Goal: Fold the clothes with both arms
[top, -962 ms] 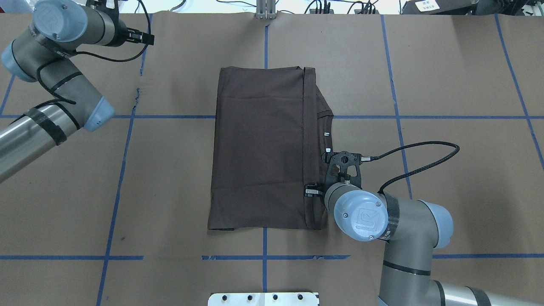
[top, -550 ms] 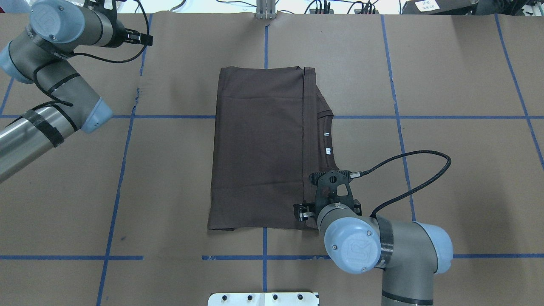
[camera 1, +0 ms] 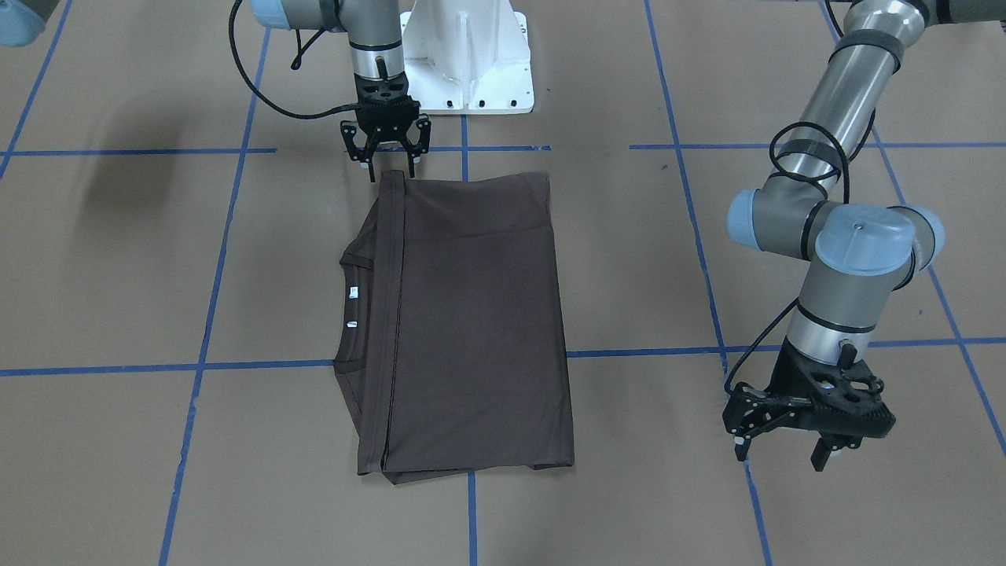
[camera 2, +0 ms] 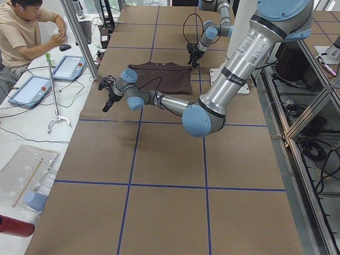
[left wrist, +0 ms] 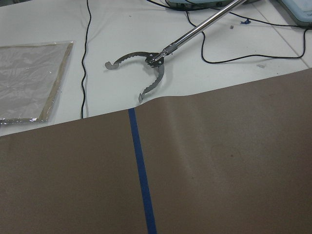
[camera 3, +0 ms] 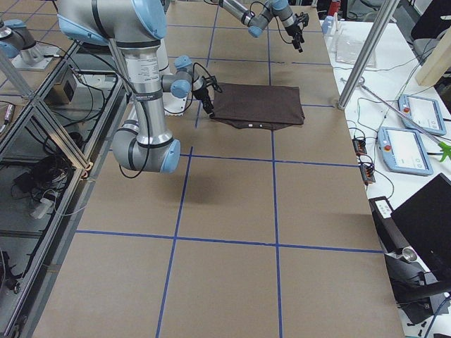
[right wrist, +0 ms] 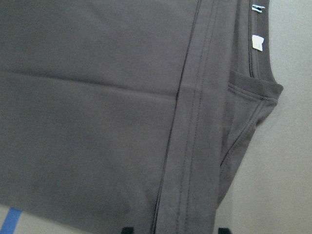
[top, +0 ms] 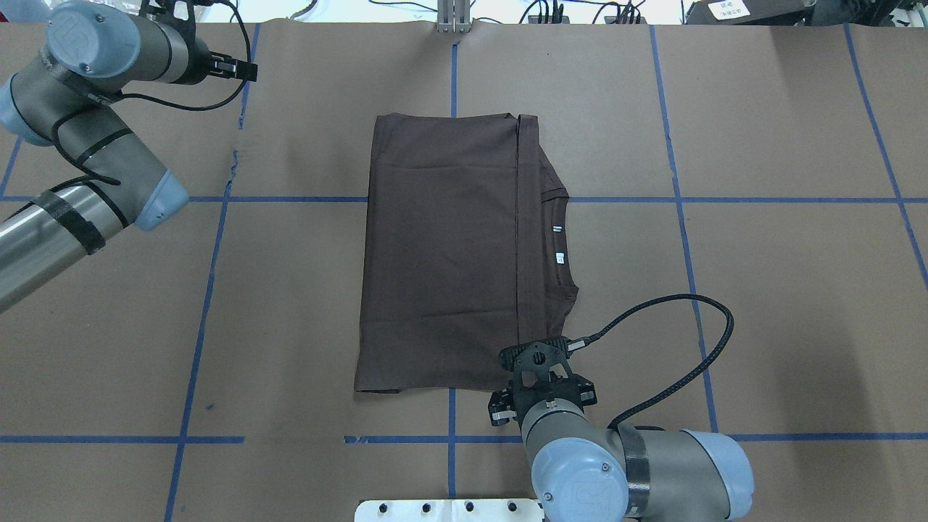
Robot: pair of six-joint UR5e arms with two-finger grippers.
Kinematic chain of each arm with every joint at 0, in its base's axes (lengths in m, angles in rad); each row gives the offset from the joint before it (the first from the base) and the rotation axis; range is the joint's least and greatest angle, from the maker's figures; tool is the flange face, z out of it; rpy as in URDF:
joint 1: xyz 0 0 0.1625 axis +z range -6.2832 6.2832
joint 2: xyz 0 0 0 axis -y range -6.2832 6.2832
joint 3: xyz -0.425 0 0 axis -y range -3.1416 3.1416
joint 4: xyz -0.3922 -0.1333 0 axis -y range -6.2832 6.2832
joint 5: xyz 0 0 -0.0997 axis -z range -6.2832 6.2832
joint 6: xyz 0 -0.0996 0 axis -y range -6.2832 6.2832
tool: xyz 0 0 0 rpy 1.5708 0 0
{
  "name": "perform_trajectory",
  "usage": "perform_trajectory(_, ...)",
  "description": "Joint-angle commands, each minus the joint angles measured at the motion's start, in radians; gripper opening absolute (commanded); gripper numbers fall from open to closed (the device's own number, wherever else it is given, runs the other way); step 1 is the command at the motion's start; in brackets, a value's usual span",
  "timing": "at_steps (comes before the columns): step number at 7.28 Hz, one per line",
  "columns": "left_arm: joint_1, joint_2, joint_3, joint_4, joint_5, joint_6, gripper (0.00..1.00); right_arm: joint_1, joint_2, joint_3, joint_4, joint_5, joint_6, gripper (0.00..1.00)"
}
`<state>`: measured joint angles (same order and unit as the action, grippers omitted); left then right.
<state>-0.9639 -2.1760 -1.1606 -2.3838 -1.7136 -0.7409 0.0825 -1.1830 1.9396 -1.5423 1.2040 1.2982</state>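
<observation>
Expect limp, light cotton from T-shirt (top: 442,254); pinch all layers at 5 o'clock corner, beside right pincer (camera 1: 391,167), spread wide, empty. Find left pincer (camera 1: 780,458) likewise, at 10 o'clock.

T-shirt (top: 442,246) is matt, soft cloth; table cover (top: 761,326) looks like matt brown paper; left arm (camera 1: 833,94) shiny metal.

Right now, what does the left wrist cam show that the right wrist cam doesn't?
Only left wrist: a metal reach-grabber and a plastic-wrapped sheet lying on the white bench beyond the paper's edge; no shirt in view. Only right wrist: the folded T-shirt, its collar and white neck tags. Both: brown table paper and blue tape.
</observation>
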Motion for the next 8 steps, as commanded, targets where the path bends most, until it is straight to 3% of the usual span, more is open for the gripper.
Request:
perform_trajectory(1,0.001,0.005,-0.002,-0.002,0.000,0.000,1.00,0.003,-0.001,0.004,-0.001,-0.009,-0.007,0.10)
perform_trajectory(2,0.001,0.005,-0.002,0.000,0.000,0.000,1.00,0.009,-0.003,0.004,-0.001,-0.023,-0.049,0.00)
perform_trajectory(6,0.001,0.005,-0.004,-0.003,0.000,0.000,1.00,0.028,-0.033,0.028,0.005,-0.034,-0.036,0.00)
perform_trajectory(8,0.001,0.005,-0.002,-0.005,0.000,0.000,1.00,-0.004,-0.119,0.081,0.005,-0.024,0.109,0.00)
